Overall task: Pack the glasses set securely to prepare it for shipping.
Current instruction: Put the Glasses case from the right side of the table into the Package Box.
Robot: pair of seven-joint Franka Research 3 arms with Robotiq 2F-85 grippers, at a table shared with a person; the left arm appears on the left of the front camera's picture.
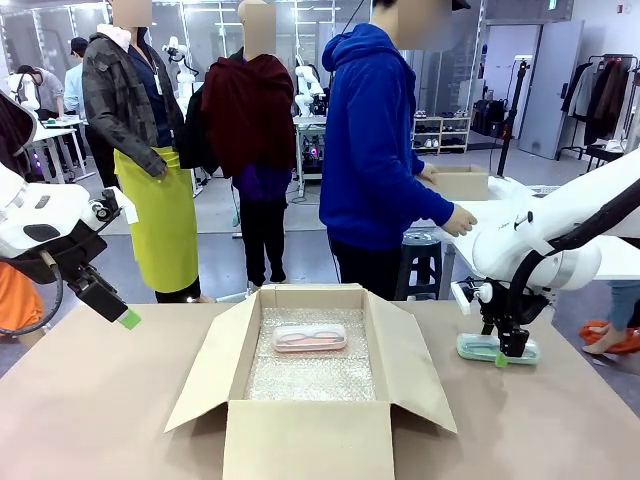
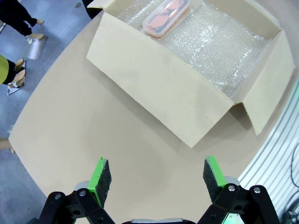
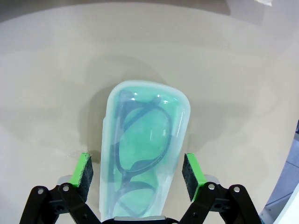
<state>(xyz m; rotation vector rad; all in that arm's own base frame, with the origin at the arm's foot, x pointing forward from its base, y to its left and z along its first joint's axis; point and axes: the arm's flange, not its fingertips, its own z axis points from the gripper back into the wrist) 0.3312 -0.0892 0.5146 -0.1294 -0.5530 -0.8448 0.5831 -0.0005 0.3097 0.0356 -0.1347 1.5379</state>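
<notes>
Translucent mint case (image 3: pixel 148 95), black-framed glasses (image 3: pixel 142 154) inside

Bright, even overhead light gives only soft shadows beside the green case (image 3: pixel 145 140) and the cardboard box (image 2: pixel 154 88), small glints on the bubble wrap (image 2: pixel 224 51), sharp focus, and curved edges in both wrist views.
</notes>
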